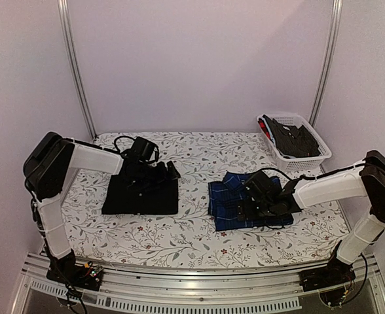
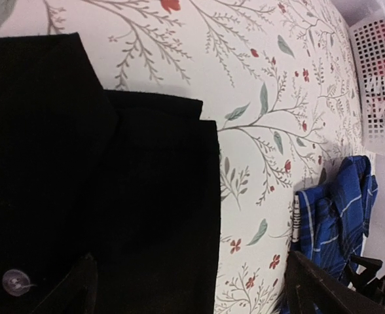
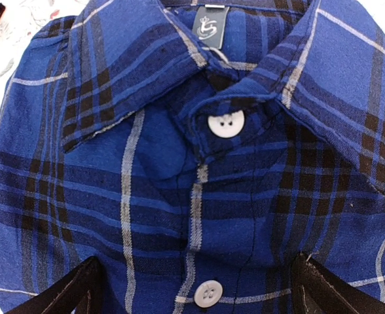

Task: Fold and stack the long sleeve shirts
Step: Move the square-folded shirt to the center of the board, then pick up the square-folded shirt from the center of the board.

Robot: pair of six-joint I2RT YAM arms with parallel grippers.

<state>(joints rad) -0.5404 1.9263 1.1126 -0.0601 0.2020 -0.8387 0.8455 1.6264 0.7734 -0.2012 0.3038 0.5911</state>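
While both arms lean low over the table, left gripper: jaws spread wide, gripping nothing, poised over the collar end of the black shirt.
Black shirt: folded into a flat rectangle on the table's left half, directly beneath that gripper; one white button beside the left finger.
Right gripper: jaws equally wide, empty, fingers either side of the button placket.
Blue plaid shirt: folded, collar buttoned, right of centre, under the right gripper; well apart from the black one.
Contact with cloth: cannot tell, either gripper.
Table: floral cover.
Basket: white lattice, far right corner, dark cloth inside.
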